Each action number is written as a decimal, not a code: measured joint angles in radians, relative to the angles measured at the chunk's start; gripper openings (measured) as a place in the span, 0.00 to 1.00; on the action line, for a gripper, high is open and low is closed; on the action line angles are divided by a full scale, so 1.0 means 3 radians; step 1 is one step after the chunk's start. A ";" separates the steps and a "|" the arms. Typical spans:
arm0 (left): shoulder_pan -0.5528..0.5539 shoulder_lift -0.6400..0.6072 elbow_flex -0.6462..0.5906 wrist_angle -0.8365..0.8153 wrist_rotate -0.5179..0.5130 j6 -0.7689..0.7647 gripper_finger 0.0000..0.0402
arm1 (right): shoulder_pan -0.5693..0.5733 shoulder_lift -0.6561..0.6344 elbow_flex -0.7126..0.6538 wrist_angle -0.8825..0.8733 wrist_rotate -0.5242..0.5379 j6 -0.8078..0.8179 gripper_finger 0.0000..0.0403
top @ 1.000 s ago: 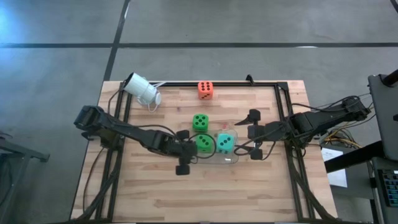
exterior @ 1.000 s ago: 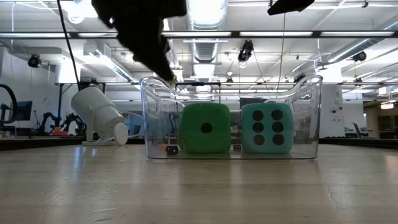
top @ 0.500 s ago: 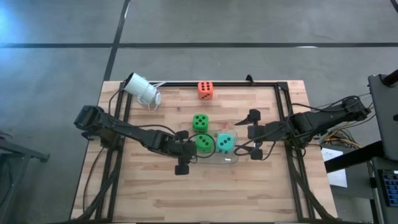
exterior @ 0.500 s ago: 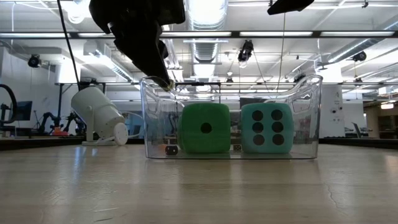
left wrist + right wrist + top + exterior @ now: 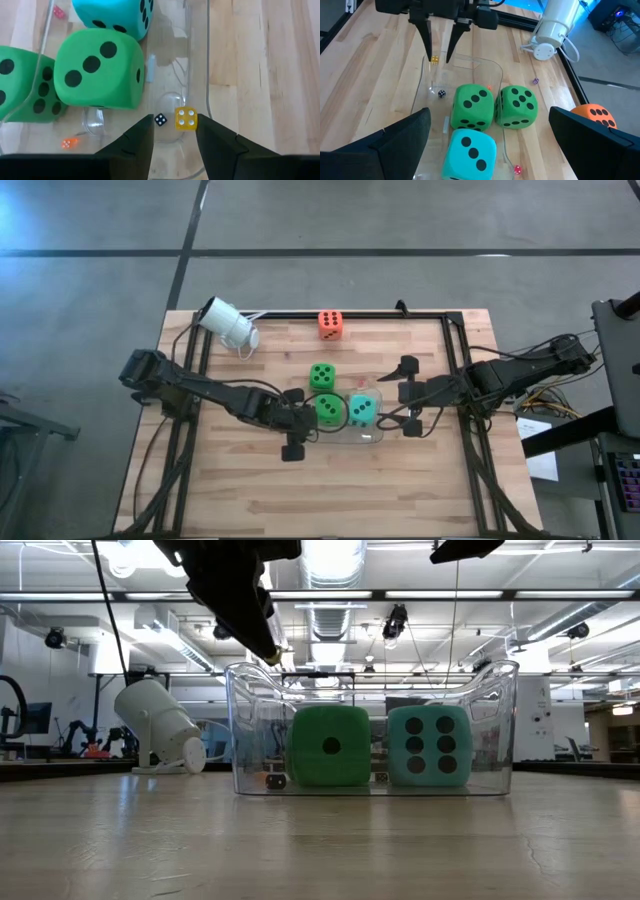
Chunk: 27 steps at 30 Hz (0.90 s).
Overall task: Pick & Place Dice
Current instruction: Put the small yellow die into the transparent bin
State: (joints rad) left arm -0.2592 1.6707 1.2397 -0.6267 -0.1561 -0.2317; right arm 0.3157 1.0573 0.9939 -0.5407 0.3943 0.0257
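A clear tray [image 5: 372,438] holds a green die [image 5: 328,411] and a teal die [image 5: 362,410], both resting on its floor side by side [image 5: 330,745] [image 5: 430,745]. A second green die [image 5: 321,376] sits on the table just beyond the tray. The orange die [image 5: 331,324] is near the far edge. My left gripper [image 5: 294,423] hangs open over the tray's left end [image 5: 174,125], above its rim [image 5: 270,650]. My right gripper [image 5: 410,396] waits wide open off the tray's right end. My left gripper has a tiny yellow die [image 5: 185,119] close beside one fingertip [image 5: 202,125], and it also shows at the tips in the right wrist view [image 5: 434,60]. The fingers stand apart, pointing down. I cannot tell whether the fingertip touches it.
A white cylindrical camera [image 5: 228,323] lies at the table's far left corner. Tiny dice lie about: a black one [image 5: 160,119] and an orange one [image 5: 66,143] on the tray floor, and a purple one [image 5: 535,80] on the table. A black rail frames the table's far and side edges.
My left gripper dipped a little toward the tray's left rim and then rose again. It stayed open over the same spot. The dice and the tray have not moved.
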 joint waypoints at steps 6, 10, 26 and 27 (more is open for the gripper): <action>0.0031 0.0001 -0.0002 0.0007 0.0000 0.0066 0.37 | 0.0000 0.0000 0.0000 0.0000 0.0000 0.0000 0.99; 0.0063 0.0007 -0.0004 0.0008 -0.0025 0.0078 0.37 | 0.0000 0.0000 0.0000 0.0000 0.0000 0.0000 0.99; 0.0107 0.0110 -0.0007 0.0032 -0.0039 0.0195 0.37 | 0.0000 0.0000 0.0000 0.0000 0.0000 -0.0021 0.99; 0.0107 0.0131 -0.0007 0.0031 -0.0038 0.0219 0.37 | 0.0001 0.0000 0.0000 0.0000 0.0000 -0.0023 0.99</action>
State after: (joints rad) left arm -0.2272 1.7099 1.2377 -0.6174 -0.1676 -0.1659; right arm 0.3161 1.0573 0.9939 -0.5407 0.3943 0.0190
